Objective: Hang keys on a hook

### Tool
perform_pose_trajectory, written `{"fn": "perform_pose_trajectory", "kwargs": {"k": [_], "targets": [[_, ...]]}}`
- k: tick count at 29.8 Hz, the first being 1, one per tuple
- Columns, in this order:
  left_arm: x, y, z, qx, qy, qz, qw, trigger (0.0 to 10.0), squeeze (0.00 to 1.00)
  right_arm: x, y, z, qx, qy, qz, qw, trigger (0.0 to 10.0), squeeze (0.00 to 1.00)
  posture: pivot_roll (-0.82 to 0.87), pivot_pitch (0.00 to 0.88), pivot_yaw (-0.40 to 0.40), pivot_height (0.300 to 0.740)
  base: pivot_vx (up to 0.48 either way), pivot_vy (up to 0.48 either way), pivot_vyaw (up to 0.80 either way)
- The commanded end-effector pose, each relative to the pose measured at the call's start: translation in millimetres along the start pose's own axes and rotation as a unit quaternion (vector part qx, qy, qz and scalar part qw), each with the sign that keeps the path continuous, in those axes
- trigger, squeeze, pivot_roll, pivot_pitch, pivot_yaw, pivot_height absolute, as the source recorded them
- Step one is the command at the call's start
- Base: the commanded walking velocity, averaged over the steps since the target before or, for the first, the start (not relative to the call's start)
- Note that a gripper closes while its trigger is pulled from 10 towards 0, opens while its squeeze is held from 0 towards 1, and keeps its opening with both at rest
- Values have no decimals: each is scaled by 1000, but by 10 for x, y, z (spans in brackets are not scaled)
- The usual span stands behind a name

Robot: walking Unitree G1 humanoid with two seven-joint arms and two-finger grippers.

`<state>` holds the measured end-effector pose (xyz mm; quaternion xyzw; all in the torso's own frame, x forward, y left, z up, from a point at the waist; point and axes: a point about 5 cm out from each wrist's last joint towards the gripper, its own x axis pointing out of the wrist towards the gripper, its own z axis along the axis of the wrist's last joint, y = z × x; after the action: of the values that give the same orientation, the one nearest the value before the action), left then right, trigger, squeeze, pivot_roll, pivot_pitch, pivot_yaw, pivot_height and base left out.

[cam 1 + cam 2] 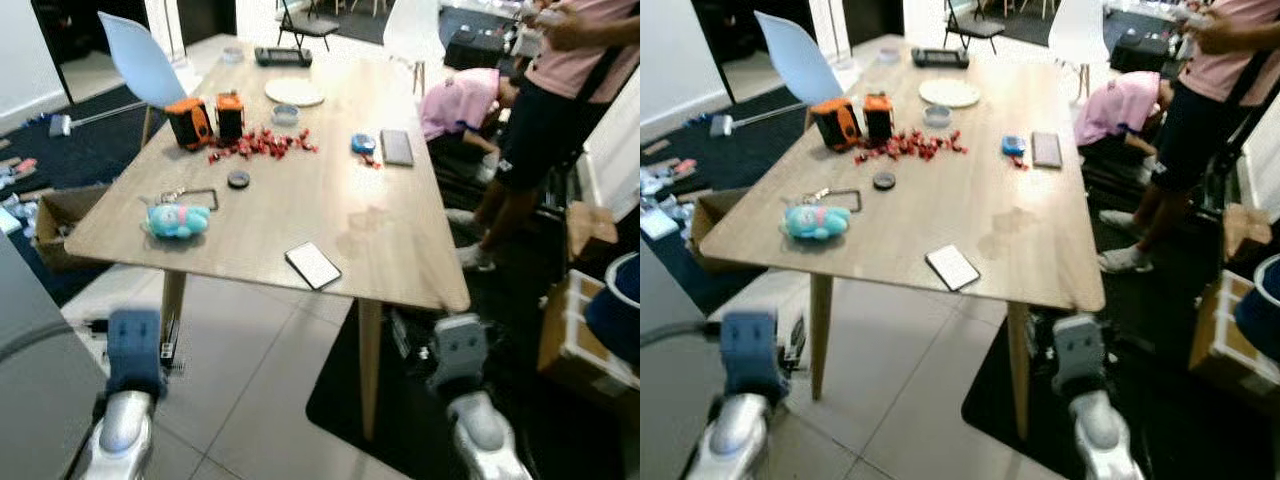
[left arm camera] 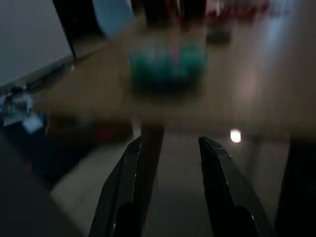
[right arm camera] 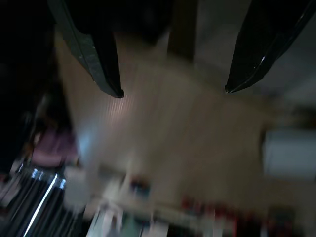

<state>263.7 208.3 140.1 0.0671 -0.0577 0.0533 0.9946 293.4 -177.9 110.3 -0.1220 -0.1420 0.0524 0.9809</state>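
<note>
We stood before the table (image 1: 400, 250), not yet reaching. The keys (image 1: 190, 196) lay near its left edge, just beside a teal plush toy (image 1: 177, 220). Our left gripper (image 2: 170, 148) and right gripper (image 3: 173, 91) hung low, jaws released and empty. Next we needed to step closer.

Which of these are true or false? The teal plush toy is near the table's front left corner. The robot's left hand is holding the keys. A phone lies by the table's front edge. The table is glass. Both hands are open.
1. The teal plush toy is near the front left corner of the table: true.
2. The left hand holds the keys: false; it is empty, and the keys lie on the table behind the toy.
3. A phone lies by the front edge: true.
4. The table is glass: false; it is light wood.
5. Both hands are open, the right hand too: true.
</note>
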Motion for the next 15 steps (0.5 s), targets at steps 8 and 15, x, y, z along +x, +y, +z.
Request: {"fn": "perform_pose_trajectory", "kwargs": {"k": [8,15], "targets": [[164,-268,617,-38,-80,-64,994,10000,0,132,-102,505,-5,-79,-17,997,10000,0,125,153,-28,740,0,0,0],[175,-541,843,-4,-120,-116,986,10000,0,113,-104,576,-6,-80,-16,997,10000,0,117,155,-23,740,0,0,0]]}}
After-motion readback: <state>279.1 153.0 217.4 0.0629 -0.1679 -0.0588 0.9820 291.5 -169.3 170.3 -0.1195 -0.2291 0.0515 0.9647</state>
